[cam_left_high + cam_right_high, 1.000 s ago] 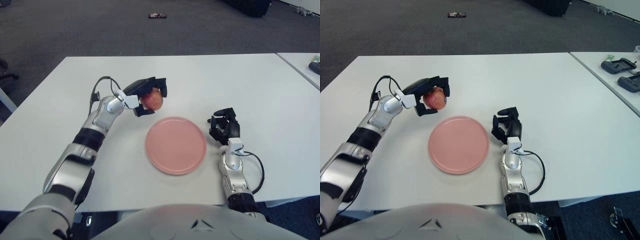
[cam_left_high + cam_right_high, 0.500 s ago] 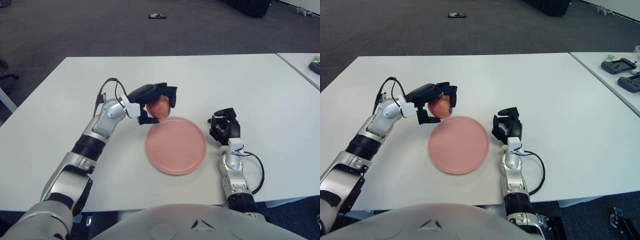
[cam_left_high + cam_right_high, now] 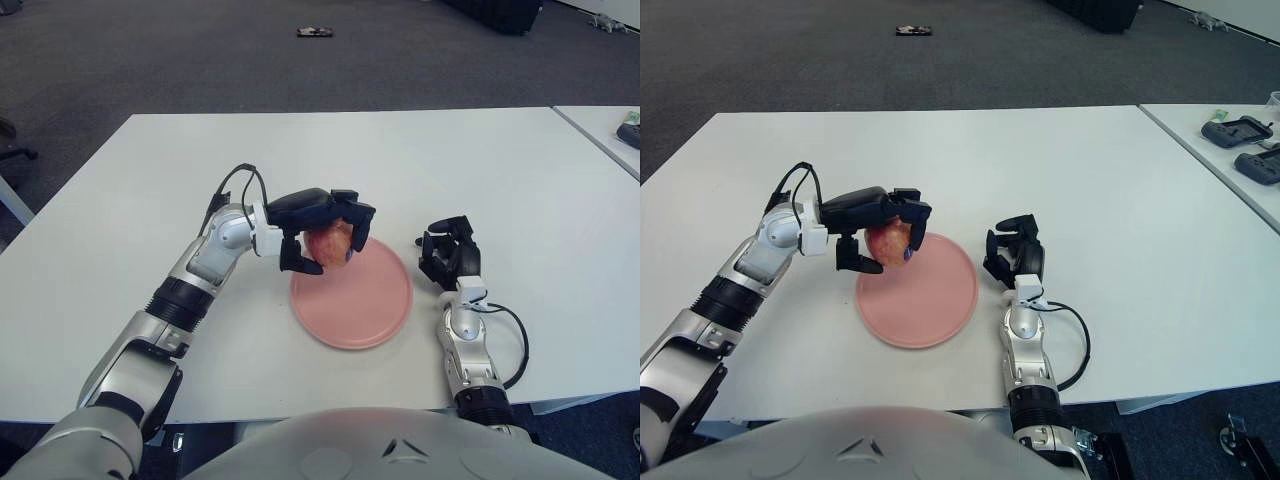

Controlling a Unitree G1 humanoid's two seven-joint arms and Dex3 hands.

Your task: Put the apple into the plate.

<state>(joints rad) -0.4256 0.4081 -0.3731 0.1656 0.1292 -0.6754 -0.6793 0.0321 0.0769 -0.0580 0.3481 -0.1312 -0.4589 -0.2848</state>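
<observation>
My left hand (image 3: 322, 228) is shut on a red-yellow apple (image 3: 331, 244), holding it just above the upper left edge of the pink plate (image 3: 365, 300). The black fingers wrap over the apple's top and sides, hiding part of it. The plate lies flat on the white table (image 3: 400, 160), near the front. In the right eye view the apple (image 3: 890, 242) hangs over the plate's (image 3: 930, 300) left rim. My right hand (image 3: 448, 255) shows to the right of the plate, fingers curled and holding nothing.
A second table (image 3: 1230, 150) stands at the right with dark devices (image 3: 1240, 132) on it. A small dark object (image 3: 314, 32) lies on the grey floor beyond the table.
My left hand has carried the apple towards me and to the right, from beside the plate's far left to over its upper left rim. The right hand has stayed still.
</observation>
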